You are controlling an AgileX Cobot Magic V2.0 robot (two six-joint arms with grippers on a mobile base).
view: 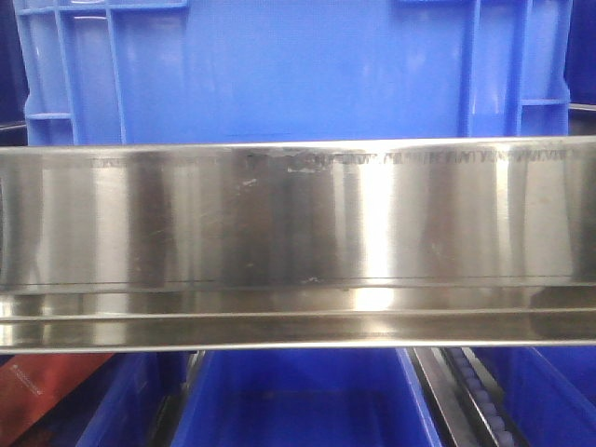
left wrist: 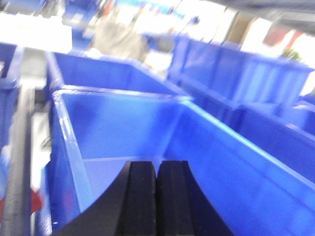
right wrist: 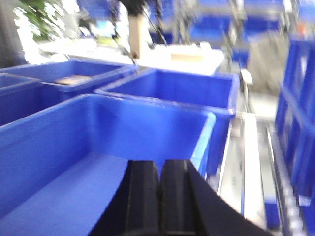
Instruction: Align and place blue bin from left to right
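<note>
Claws both pressed together, empty: left gripper point(left wrist: 156, 196) and right gripper point(right wrist: 158, 196) hover over the blue bin point(left wrist: 123, 128), whose long axis runs straight ahead.

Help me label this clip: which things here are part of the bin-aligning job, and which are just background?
Part of the job:
blue bin
left gripper, shut
right gripper, shut

Just around:
steel rail
lower bin
roller track
far bin
</note>
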